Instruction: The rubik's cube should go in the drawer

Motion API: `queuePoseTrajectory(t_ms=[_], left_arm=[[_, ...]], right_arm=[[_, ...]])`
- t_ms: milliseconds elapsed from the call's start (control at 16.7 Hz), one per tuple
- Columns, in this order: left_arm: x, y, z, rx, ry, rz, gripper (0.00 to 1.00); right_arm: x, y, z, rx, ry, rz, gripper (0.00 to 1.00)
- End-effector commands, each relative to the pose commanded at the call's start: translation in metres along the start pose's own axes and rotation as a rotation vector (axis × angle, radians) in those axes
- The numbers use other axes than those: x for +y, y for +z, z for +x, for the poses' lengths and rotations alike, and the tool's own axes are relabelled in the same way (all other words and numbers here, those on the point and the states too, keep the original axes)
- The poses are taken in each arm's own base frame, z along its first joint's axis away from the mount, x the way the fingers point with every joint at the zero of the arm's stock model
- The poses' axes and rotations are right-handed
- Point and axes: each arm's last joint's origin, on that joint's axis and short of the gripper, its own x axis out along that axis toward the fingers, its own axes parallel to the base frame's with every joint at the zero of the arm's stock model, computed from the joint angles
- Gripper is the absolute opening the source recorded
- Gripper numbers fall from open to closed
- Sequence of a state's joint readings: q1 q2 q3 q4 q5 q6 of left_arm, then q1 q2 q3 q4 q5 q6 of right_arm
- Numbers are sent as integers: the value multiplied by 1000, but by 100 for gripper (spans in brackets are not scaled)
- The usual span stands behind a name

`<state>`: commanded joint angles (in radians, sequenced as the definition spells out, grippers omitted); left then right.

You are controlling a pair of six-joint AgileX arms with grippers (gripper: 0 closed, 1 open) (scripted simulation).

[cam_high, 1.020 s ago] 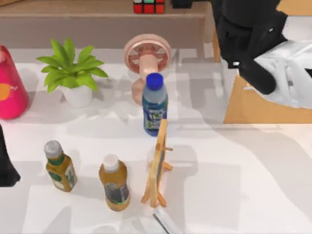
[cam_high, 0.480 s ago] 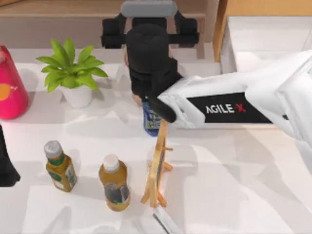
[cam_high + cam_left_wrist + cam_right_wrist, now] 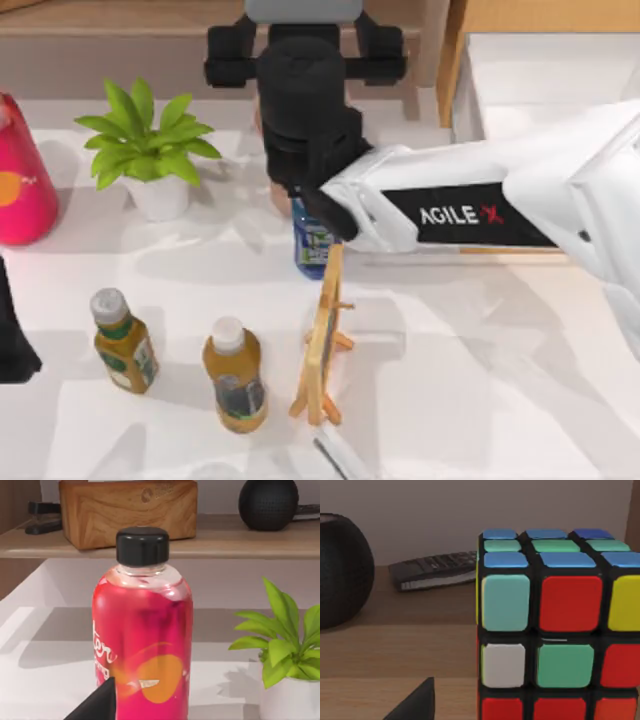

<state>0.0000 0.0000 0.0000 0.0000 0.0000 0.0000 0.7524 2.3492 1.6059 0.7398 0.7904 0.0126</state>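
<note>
Bottles stand nearest on the worktop (image 3: 480, 380): two amber ones (image 3: 234, 376) beside a small wooden easel (image 3: 322, 340). At the left edge my left jaws (image 3: 12, 340) sit parked facing a pink bottle (image 3: 142, 630); I cannot tell how they are set. Farther back, my right jaws (image 3: 305, 35) reach over the wooden shelf (image 3: 395, 650), spread wide, with the rubik's cube (image 3: 555, 625) close before them. The drawer (image 3: 540, 75) lies open at the far right.
</note>
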Motion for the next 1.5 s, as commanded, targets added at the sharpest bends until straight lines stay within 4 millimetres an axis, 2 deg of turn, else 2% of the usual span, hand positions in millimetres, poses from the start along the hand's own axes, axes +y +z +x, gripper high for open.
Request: queuePoseTrajectory(t_ms=[120, 360, 540, 780, 1500], left_arm=[[0, 0, 0, 0, 0, 0, 100], [0, 0, 0, 0, 0, 0, 100], [0, 0, 0, 0, 0, 0, 100], [0, 0, 0, 0, 0, 0, 100], [0, 0, 0, 0, 0, 0, 100]], right_arm=[[-5, 4, 16, -3, 0, -1, 100], [-6, -2, 47, 4, -3, -3, 100], [3, -7, 51, 6, 1, -2, 100], [3, -7, 51, 5, 1, -2, 100], [3, -7, 51, 5, 1, -2, 10]])
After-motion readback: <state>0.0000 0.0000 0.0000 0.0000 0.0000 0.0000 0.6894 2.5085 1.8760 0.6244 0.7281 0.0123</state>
